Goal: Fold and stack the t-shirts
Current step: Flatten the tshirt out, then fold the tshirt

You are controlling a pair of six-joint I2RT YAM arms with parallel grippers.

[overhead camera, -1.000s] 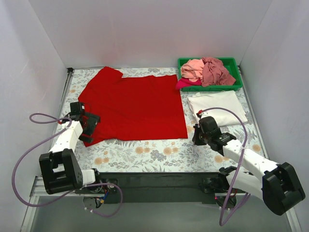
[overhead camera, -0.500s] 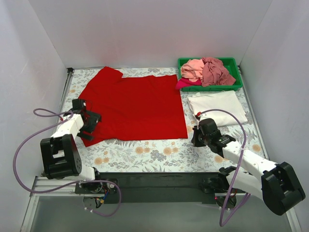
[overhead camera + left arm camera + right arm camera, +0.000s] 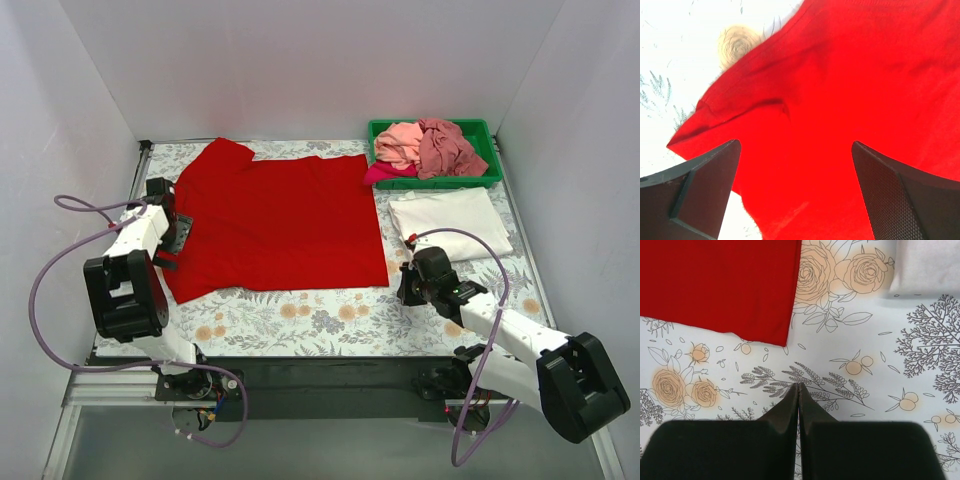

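A bright red t-shirt (image 3: 275, 220) lies spread flat on the flowered table cloth, left of centre. My left gripper (image 3: 180, 232) is open over its left sleeve; in the left wrist view the red cloth (image 3: 840, 100) fills the gap between the two fingers (image 3: 705, 185), and nothing is held. A folded white t-shirt (image 3: 450, 222) lies at the right. Pink, dusty rose and magenta shirts (image 3: 430, 147) are heaped in the green tray (image 3: 485, 180). My right gripper (image 3: 402, 285) is shut and empty, low over the cloth just right of the red shirt's near right corner (image 3: 775, 335).
The white walls close in the table on three sides. The flowered cloth (image 3: 300, 320) shows bare along the near edge. The white shirt's corner (image 3: 930, 265) shows at the top right of the right wrist view. Purple cables loop beside both arms.
My left gripper has moved away from me along the red shirt's left edge, only a short way. My right gripper has barely shifted.
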